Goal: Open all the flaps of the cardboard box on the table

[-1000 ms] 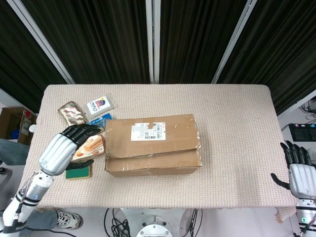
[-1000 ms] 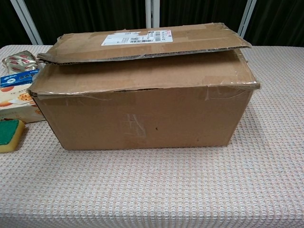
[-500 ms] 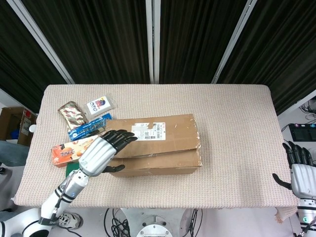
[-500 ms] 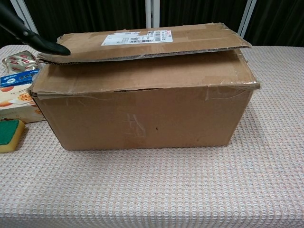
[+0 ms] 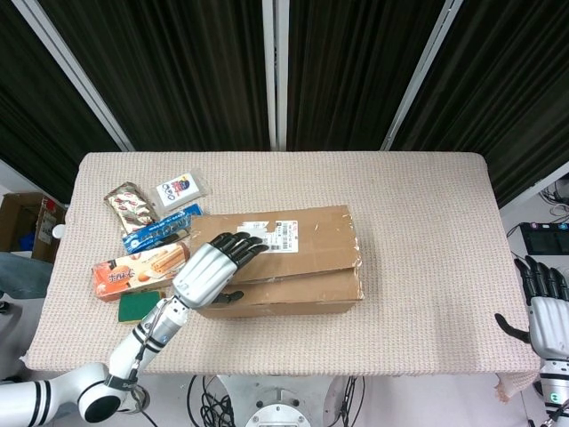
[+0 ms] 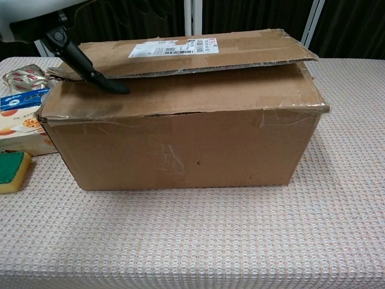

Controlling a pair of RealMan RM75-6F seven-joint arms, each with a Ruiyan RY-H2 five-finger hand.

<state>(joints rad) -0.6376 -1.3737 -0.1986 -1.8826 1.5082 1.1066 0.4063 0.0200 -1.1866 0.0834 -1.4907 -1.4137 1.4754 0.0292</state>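
Here, left hand (image 5: 212,265) over creased rectangular cardboard box (image 5: 276,262), woven tablecloth (image 5: 427,231)

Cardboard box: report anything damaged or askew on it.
The cardboard box looks worn. Its top labelled flap sits slightly raised over the lower flap, with ragged, torn edges at its left end and tape remnants. The left hand hovers over that end.

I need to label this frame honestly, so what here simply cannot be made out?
- Left hand, head view: whether its fingers touch the upper flap; their undersides are hidden.
- Left hand, chest view: cut by the top edge.
- Cardboard box contents: flaps cover them.
- Right hand: cropped by the frame edge.
- Shipping label: too small.
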